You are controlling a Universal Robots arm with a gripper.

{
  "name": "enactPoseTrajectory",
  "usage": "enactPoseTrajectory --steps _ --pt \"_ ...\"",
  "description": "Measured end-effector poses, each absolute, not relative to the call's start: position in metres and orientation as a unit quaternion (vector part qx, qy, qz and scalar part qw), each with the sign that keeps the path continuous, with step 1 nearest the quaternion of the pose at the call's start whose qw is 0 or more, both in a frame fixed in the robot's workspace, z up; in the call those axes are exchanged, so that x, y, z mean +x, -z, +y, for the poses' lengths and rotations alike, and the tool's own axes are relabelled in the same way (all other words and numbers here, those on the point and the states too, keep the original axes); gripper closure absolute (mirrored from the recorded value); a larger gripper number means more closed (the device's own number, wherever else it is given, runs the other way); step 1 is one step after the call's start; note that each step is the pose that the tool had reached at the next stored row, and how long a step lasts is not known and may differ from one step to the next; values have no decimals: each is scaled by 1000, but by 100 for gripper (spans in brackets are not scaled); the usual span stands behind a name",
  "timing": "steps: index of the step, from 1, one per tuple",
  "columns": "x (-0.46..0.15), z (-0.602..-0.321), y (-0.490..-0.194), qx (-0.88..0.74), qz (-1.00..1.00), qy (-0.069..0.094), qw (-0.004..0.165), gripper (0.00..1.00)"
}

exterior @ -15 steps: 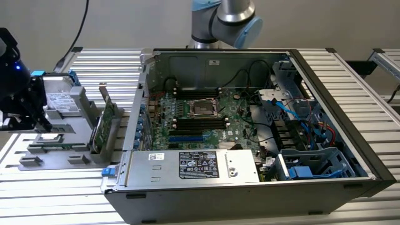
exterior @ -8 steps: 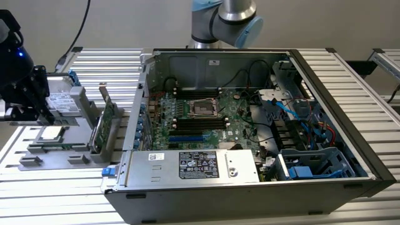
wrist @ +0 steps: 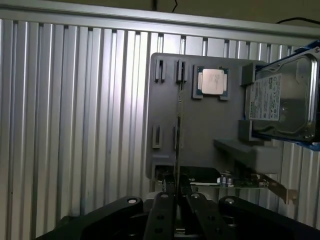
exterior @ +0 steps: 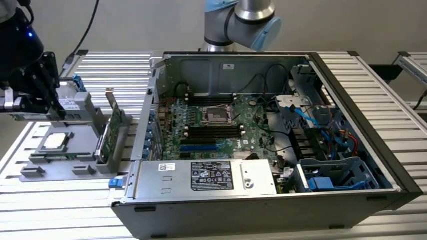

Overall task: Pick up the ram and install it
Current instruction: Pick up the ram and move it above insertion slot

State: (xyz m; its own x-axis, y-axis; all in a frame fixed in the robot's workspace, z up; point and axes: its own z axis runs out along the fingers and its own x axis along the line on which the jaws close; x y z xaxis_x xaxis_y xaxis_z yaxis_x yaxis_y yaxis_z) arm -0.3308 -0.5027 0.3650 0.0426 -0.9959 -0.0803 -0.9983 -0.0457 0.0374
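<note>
The ram [wrist: 178,130] shows edge-on in the wrist view as a thin dark line running out from between my fingers, over the grey parts tray [wrist: 165,105]. My gripper [wrist: 177,197] is shut on it, one finger on each flat side. In the exterior view my black gripper [exterior: 27,111] hangs above the tray [exterior: 40,172] at the exterior view's far left. The ram [exterior: 30,117] is a thin level strip at its fingertips. The open computer case [exterior: 267,205] with its motherboard [exterior: 213,125] and dark memory slots [exterior: 212,131] lies to the exterior view's right.
The tray also carries a processor chip [wrist: 212,81], a silver hard drive [wrist: 282,100] with blue tabs, and a green expansion card [wrist: 235,181] with a metal bracket standing on edge. Cables and drive cages [exterior: 333,170] crowd the case's right side. The slatted aluminium table [wrist: 75,125] surrounds everything.
</note>
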Motion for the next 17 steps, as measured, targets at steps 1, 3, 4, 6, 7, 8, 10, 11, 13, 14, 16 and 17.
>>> enactPoseTrajectory --steps 1,3,4,6,7,8,10,11,13,14,16,17 --pt "-328 -503 -369 -722 690 -43 15 86" --pt "-322 -503 -375 -724 688 -45 17 86" --pt "-319 -503 -378 -724 688 -46 18 86" --pt "-313 -503 -385 -726 686 -49 20 86" --pt "-310 -503 -387 -726 685 -50 21 86" --pt "-307 -503 -390 -727 684 -52 23 86" --pt "-301 -503 -394 -729 682 -56 27 86" --pt "-299 -503 -395 -730 680 -58 29 86" --pt "-293 -503 -397 -732 678 -62 33 86" --pt "-290 -503 -397 -733 676 -62 33 86" --pt "-283 -503 -397 -735 675 -62 33 86" --pt "-279 -503 -398 -735 674 -63 33 86"
